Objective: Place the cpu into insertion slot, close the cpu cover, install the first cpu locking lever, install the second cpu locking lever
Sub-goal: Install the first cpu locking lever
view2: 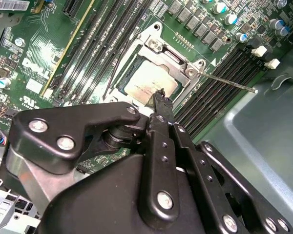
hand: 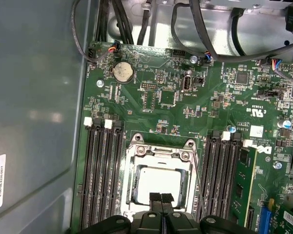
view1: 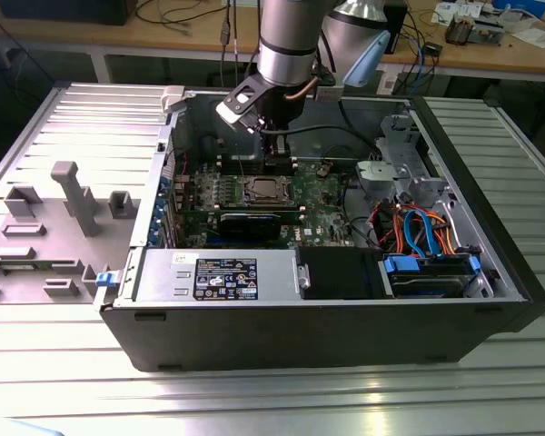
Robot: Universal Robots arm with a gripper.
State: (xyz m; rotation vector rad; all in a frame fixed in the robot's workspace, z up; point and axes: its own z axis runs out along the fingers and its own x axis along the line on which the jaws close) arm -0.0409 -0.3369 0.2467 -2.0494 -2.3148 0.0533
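1. Over at the exterior view's left, a grey plastic fixture (view1: 73, 195) lay on the ribbed table (view1: 54, 372), well apart from the action.
2. Moving inward, the open computer case (view1: 254, 336) sat with its power supply (view1: 222, 275) along the near wall and the green board behind it.
3. In the centre of the exterior view, the arm (view1: 286, 45) stood straight down into the case, with the gripper (hand: 160, 199) just over the socket.
4. And there was the cpu (hand: 161, 181), flat in the insertion slot (hand: 135, 187). Its silvery top showed through the cut-out of the cpu cover (hand: 161, 152), which looked laid down over it. Memory slots (hand: 102, 170) ran along both sides.
5. Handling call: the chip looked light, stiff and fragile, something to take by its edges only. Seated as it was, it offered no grip. The cover read as thin, springy sheet metal, best pressed on its frame and not on the chip.
6. Jaws: pressed together, with only a hairline between the fingers (hand: 155, 198) in the first wrist view, and nothing pinched. The tips sat at the chip's edge nearest the gripper. Whether they touched it, I could not tell.
7. In the second wrist view a thin lever rod (view2: 224, 80) stuck out from the socket corner across the memory slots. It looked unlatched, and it was probably stiff, springy wire, best pushed near its free end.
8. At the exterior view's right, a drive bay (view1: 431, 272) with blue and orange cables sat well clear.
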